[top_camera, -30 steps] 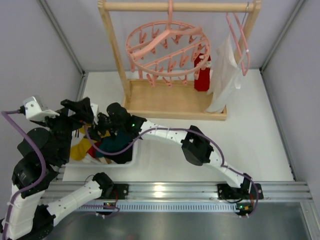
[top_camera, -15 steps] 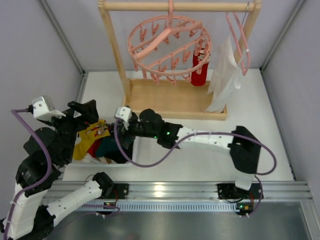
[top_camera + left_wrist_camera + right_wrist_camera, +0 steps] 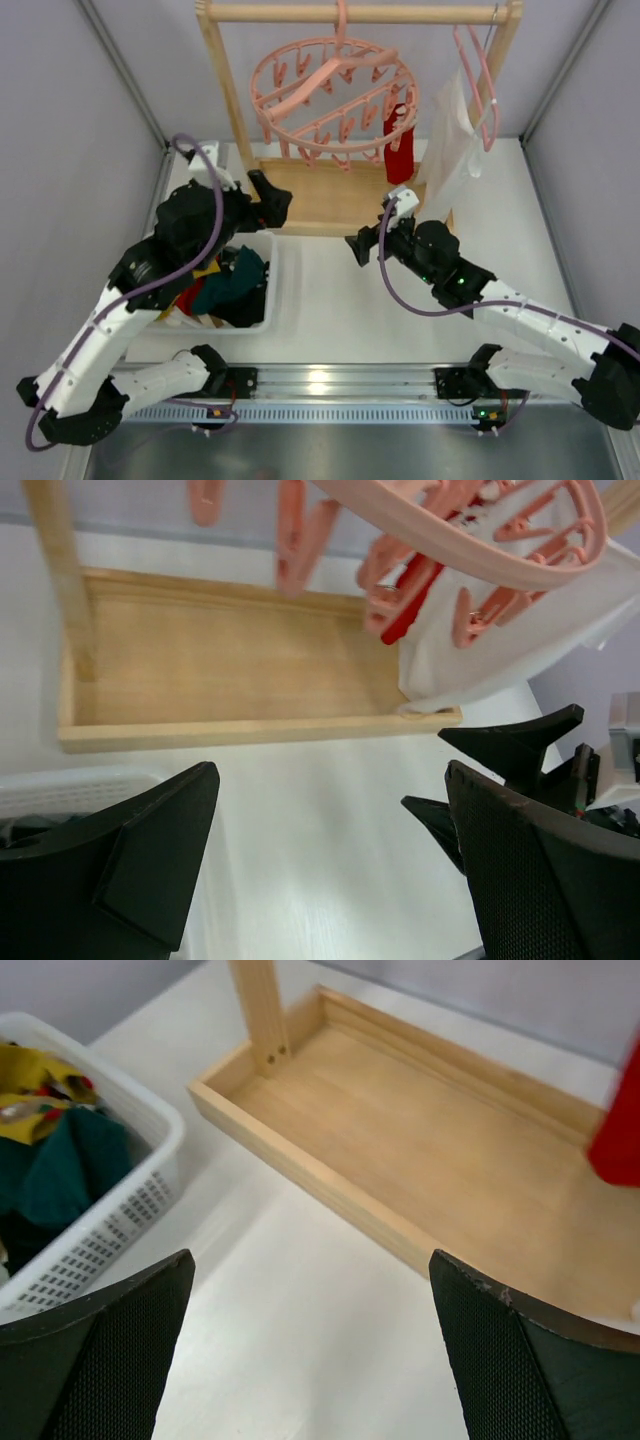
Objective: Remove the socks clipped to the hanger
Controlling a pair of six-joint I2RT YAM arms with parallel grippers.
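The round pink hanger (image 3: 335, 100) hangs from the wooden rail, with one red sock (image 3: 398, 145) clipped at its right side. The left wrist view shows the ring (image 3: 470, 550) and that sock (image 3: 415, 595) from below. Teal (image 3: 230, 285), yellow (image 3: 207, 270) and red socks lie in the white basket (image 3: 262, 320). My left gripper (image 3: 278, 203) is open and empty by the rack base's left front corner. My right gripper (image 3: 358, 248) is open and empty over the table in front of the rack. Both wrist views show wide, empty jaws: left gripper (image 3: 330, 780), right gripper (image 3: 310, 1260).
The wooden rack's tray base (image 3: 350, 200) stands behind both grippers. A slim pink clothes hanger (image 3: 478, 75) with white cloth (image 3: 450, 150) hangs at the rack's right end. The basket (image 3: 100, 1230) is left of my right gripper. Grey walls close both sides.
Both grippers have left the basket. The left arm came down toward the rack base's left corner. The right arm swung right, to the table in front of the rack. The hanger ring sways slightly.
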